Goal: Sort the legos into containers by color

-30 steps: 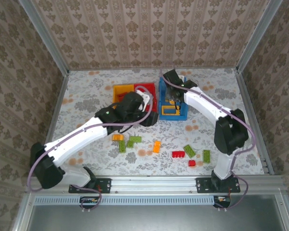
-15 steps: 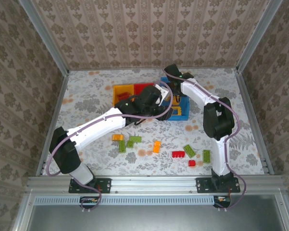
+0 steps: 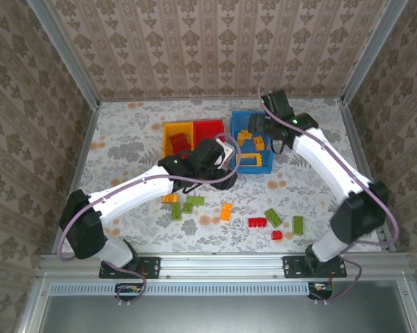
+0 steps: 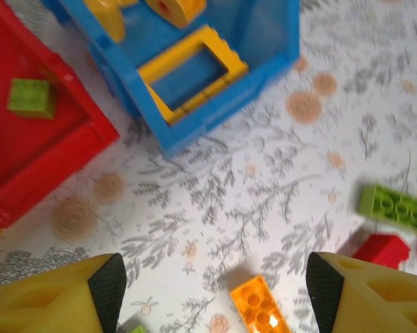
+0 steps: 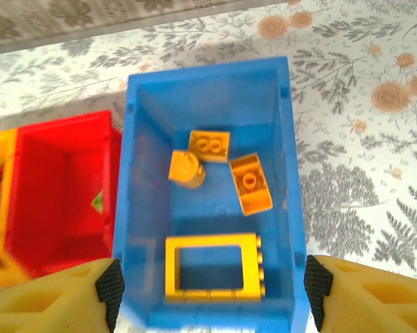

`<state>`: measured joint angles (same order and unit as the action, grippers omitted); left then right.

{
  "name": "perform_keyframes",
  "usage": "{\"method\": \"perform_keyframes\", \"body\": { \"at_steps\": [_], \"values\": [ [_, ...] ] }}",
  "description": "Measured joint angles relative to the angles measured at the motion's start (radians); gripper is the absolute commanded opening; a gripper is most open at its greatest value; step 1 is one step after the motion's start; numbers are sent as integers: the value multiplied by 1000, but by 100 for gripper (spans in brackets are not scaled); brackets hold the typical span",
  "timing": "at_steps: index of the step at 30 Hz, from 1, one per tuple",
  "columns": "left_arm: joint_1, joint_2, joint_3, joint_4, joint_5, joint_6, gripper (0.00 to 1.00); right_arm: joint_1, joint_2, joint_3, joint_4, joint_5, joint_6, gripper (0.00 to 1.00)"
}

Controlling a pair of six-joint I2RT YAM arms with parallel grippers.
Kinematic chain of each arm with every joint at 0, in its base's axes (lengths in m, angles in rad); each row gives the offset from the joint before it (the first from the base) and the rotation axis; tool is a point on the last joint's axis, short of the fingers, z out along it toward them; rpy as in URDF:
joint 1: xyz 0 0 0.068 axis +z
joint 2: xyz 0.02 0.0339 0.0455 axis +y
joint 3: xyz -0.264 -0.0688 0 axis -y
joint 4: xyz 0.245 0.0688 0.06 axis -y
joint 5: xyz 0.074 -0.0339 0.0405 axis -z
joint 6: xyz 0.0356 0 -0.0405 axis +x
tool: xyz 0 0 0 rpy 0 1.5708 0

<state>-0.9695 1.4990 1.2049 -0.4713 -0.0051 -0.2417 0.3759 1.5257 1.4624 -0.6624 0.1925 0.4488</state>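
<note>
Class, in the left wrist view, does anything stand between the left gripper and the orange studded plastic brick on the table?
Nothing visible does. The left gripper is open; only bare flowered tabletop separates it from the orange studded plastic brick.

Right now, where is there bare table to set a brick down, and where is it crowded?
Bare: the table's far-left corner, left of the yellow bin; also the band between the blue bin's near wall and the loose bricks. Crowded: the near middle, where those green, red and orange bricks lie scattered.
</note>
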Motion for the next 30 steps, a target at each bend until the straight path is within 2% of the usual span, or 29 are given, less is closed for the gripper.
{"method": "perform_keyframes", "body": {
  "at_steps": [4, 9, 15, 23, 30],
  "values": [
    [-69, 48, -16, 5, 56, 140, 74, 0, -185, -196, -10, -87, 0, 77],
    [-177, 174, -16, 57, 106, 326, 77, -7, -385, -397, -121, -209, 47, 81],
    [-225, 340, 24, 109, 118, 452, 79, -38, -591, -481, -294, -278, 115, 82],
    [-248, 438, 108, 148, 153, 525, 77, -92, -683, -497, -409, -282, 135, 82],
    [-249, 492, 166, 128, 205, 548, 65, -124, -683, -502, -430, -282, 134, 81]
  ]
}}
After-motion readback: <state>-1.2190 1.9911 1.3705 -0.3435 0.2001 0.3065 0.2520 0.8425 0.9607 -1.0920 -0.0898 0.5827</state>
